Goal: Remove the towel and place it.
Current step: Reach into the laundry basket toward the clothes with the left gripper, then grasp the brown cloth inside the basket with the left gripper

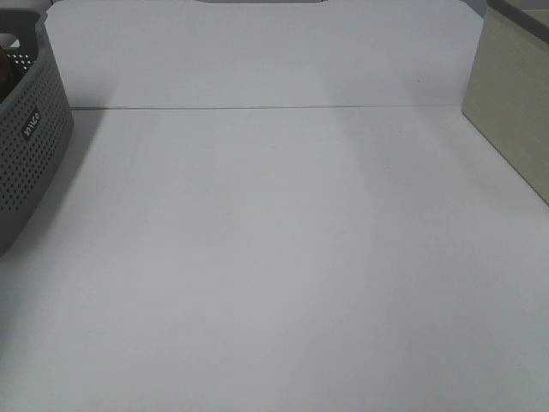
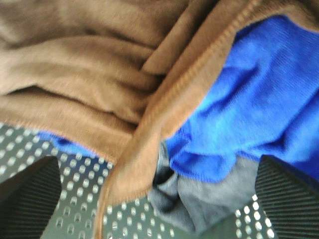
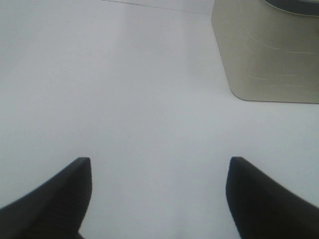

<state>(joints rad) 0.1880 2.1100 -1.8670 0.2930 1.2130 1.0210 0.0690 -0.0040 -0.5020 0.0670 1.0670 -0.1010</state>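
I see left jaws agape over the brown terry towel [image 2: 89, 74], unlifted in the grey perforated basket [image 2: 75, 199]; right jaws open.

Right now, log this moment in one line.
left gripper: open over towel in basket | right gripper: open over table | towel: not yet gripped

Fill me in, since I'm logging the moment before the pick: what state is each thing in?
towel: crumpled in the basket, overlapping the blue cloth, not gripped
blue cloth: bunched, partly under the towel
grey cloth: crumpled, partly under the blue cloth
basket: upright at the table's left
left gripper: open, empty, above the cloths
right gripper: open, empty, over the table
beige container: standing at the table's right
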